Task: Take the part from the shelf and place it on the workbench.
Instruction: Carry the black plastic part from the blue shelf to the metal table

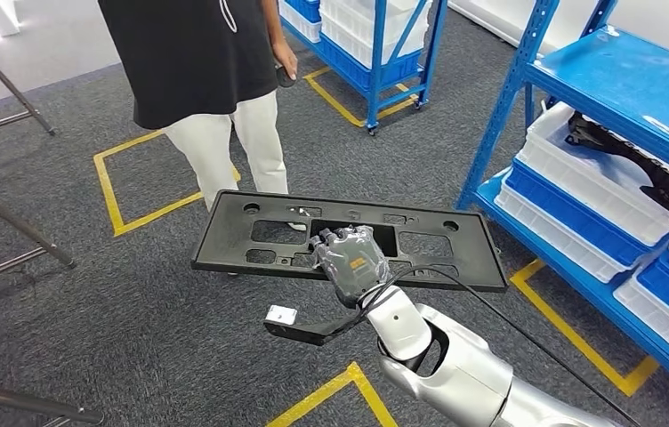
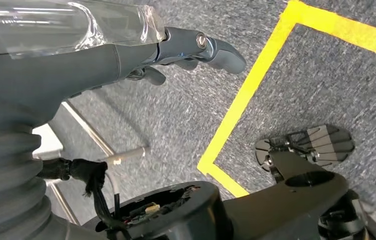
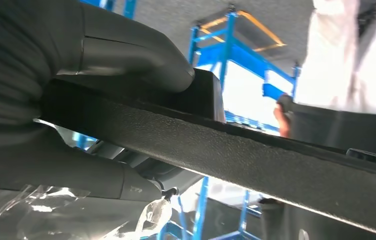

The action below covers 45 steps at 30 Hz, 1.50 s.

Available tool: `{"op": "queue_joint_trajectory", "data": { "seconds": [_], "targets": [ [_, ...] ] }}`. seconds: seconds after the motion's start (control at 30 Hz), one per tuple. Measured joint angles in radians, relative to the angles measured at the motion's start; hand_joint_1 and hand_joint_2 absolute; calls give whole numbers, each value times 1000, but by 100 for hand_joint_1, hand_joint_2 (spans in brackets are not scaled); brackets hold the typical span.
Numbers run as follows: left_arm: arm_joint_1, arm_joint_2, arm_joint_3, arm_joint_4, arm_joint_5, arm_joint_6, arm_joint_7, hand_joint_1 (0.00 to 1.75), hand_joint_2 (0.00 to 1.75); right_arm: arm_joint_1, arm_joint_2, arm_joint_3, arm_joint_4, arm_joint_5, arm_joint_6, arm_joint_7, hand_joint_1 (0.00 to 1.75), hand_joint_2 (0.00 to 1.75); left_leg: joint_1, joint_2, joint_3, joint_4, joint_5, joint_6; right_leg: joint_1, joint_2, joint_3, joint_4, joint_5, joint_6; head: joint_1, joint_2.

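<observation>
The part (image 1: 251, 233) was matte black with a pebbled grain, held in a grey right hand (image 1: 349, 258) on a silver arm (image 1: 455, 365). Shelving (image 1: 509, 107) was bright blue, stacked with white bins (image 1: 580, 169), over speckled grey carpet (image 1: 91, 294) marked by yellow tape (image 1: 113, 200). The person (image 1: 197, 62) wore a black top and cream trousers.

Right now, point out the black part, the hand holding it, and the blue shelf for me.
black part (image 1: 251, 233): head view, on its flat panel left of the hand.
right hand (image 1: 351, 258): head view, on the back of the hand gripping the part's near edge.
blue shelf (image 1: 642, 84): head view, on its bare upper deck.
</observation>
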Motion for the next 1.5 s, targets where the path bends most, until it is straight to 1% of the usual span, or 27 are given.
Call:
{"op": "queue_joint_trajectory", "data": {
  "seconds": [0.07,0.13,0.17,0.23,0.3,0.37,0.4,0.43,0.53,0.6,0.67,0.73,0.8,0.83,0.87,0.9,0.93,0.97,1.03,1.1,1.17,1.23,1.3,1.37,1.4,1.43,1.5],
  "targets": [
    [-2,0,0,0,0,0,0,0,175,0,0,0,0,-1,1,0,175,175,0,-21,-12,6,0,-10,-6,38,26,-71,23,-2,-2,0],
    [-2,0,0,0,0,0,0,0,175,1,0,0,0,-2,2,-1,175,175,5,-43,-23,7,5,-21,-4,26,24,-72,22,-10,-4,0],
    [-1,0,0,0,0,0,0,0,175,1,0,0,0,-2,2,-1,175,175,6,-39,-27,11,2,-26,-2,14,25,-73,23,-15,-5,0],
    [-1,-1,0,0,0,0,0,0,175,-2,2,0,-1,-2,2,0,175,175,3,8,-57,73,-31,-36,-2,-12,30,-76,24,-27,-11,0],
    [-7,-1,0,0,0,1,-1,0,175,-2,2,0,-1,-2,4,0,175,175,1,65,-124,218,-95,-42,4,-40,33,-76,21,-35,-16,0],
    [-14,-1,1,0,-1,0,-1,0,175,-1,1,0,0,-2,7,-1,175,175,0,81,-175,327,-129,-42,10,-68,33,-76,19,-38,-16,0],
    [-14,-1,1,0,-1,0,-2,0,175,-1,1,0,0,-2,9,-2,175,175,-1,84,-172,325,-120,-38,13,-80,34,-76,19,-39,-16,0],
    [-13,-1,1,0,-1,0,-1,0,175,-2,1,0,0,-2,10,-3,175,175,-3,88,-148,281,-96,-33,16,-90,35,-76,18,-40,-16,0],
    [-6,0,1,0,-2,-1,0,0,175,-4,3,0,-2,-3,12,-5,175,175,-28,146,-32,60,-16,-4,23,-115,37,-77,15,-40,-16,0],
    [-2,0,1,0,-2,-3,0,0,175,-3,3,0,-3,-4,15,-5,175,175,-43,166,-10,10,-8,7,27,-134,36,-79,14,-36,-17,0],
    [4,0,1,0,-1,-4,0,0,175,-4,4,0,-3,-5,17,-7,175,175,-40,145,-9,2,-2,13,27,-148,39,-80,9,-30,-17,0],
    [5,0,1,0,-1,-7,0,0,175,-6,4,0,-5,-4,17,-8,175,175,-31,123,-1,-11,6,21,25,-118,25,-39,-21,-24,-18,0],
    [3,0,1,0,-1,-10,0,0,175,-6,3,1,-7,-4,18,-8,175,175,-25,101,4,-16,9,26,22,-68,-33,88,-82,-19,-18,0],
    [3,0,1,0,-1,-12,0,0,175,-5,2,1,-7,-4,18,-9,175,175,-23,89,4,-15,8,27,22,-56,-72,163,-110,-17,-18,0],
    [4,-1,1,0,-1,-13,0,0,175,-3,1,1,-7,-4,18,-9,175,175,-21,77,5,-15,8,27,20,-50,-101,216,-122,-14,-18,0],
    [4,-1,1,0,-1,-13,0,0,175,-2,0,1,-7,-4,18,-9,175,175,-18,63,6,-14,7,26,18,-49,-112,231,-114,-10,-18,0],
    [5,-1,1,0,-1,-14,0,0,175,-2,-1,1,-7,-4,18,-9,175,175,-14,50,7,-12,6,24,14,-48,-104,205,-88,-6,-18,0],
    [4,-1,1,0,-1,-14,0,0,175,-2,-1,1,-7,-4,18,-9,175,175,-9,36,9,-8,3,19,8,-42,-75,137,-46,0,-18,0],
    [2,0,1,1,-1,-13,0,0,175,-3,-1,2,-8,-4,18,-9,175,175,-3,10,3,6,-5,5,-8,0,-11,-3,16,13,-14,0],
    [1,0,1,1,-1,-13,0,0,175,-3,-2,3,-8,-4,18,-10,175,175,0,-11,-10,15,-7,-8,-15,27,10,-58,29,15,-12,0],
    [2,0,1,1,0,-13,0,0,175,-3,-1,4,-8,-3,18,-11,175,175,3,-22,-18,15,-5,-17,-10,9,7,-57,28,1,-13,0],
    [2,0,1,1,0,-14,0,0,175,-6,1,4,-8,-2,19,-11,175,175,2,13,-35,48,-23,-25,-8,-11,10,-57,27,-13,-15,0],
    [-3,0,1,1,0,-14,0,0,175,-9,2,4,-9,-1,19,-14,175,175,-1,65,-93,170,-77,-31,-4,-33,13,-58,25,-23,-17,0],
    [-11,0,2,1,0,-14,0,0,175,-10,3,5,-9,1,21,-17,175,175,-2,81,-164,314,-128,-32,3,-58,14,-58,23,-28,-17,0],
    [-14,0,2,1,0,-14,0,0,175,-11,3,6,-9,1,22,-19,175,175,-3,82,-179,343,-132,-29,7,-70,15,-58,21,-30,-17,0],
    [-14,0,3,1,0,-14,0,0,175,-12,4,6,-11,2,23,-21,175,175,-6,84,-172,329,-115,-24,9,-80,17,-58,19,-32,-17,0],
    [-10,0,3,1,-1,-14,1,0,175,-17,6,7,-17,3,25,-24,175,175,-19,102,-106,194,-45,-7,12,-98,24,-59,14,-34,-16,0]
  ]
}}
